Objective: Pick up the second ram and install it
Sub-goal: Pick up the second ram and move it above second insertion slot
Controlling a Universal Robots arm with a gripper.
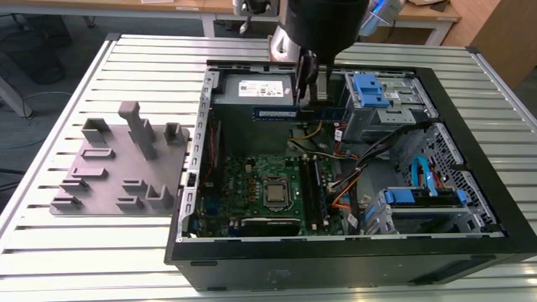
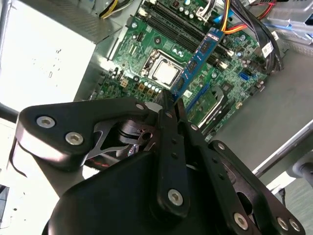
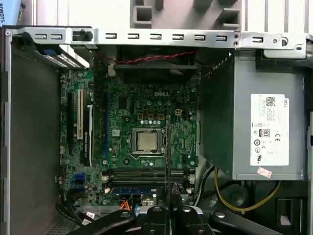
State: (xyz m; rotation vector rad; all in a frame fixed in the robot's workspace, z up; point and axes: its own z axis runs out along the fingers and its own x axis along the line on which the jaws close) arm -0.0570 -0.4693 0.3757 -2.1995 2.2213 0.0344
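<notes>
My gripper is shut on the second ram, a long thin blue-green stick held level above the open computer case, near the power supply. In the second wrist view the ram sticks out from between the closed fingertips, over the motherboard. In the first wrist view the ram shows edge-on as a thin dark line just right of the processor socket, above the memory slots. The gripper sits at that picture's lower edge.
The open black case lies on a slatted metal table. Inside are the motherboard, a grey power supply, blue-tabbed drive cages and loose cables. A grey fixture block stands at the exterior view's left.
</notes>
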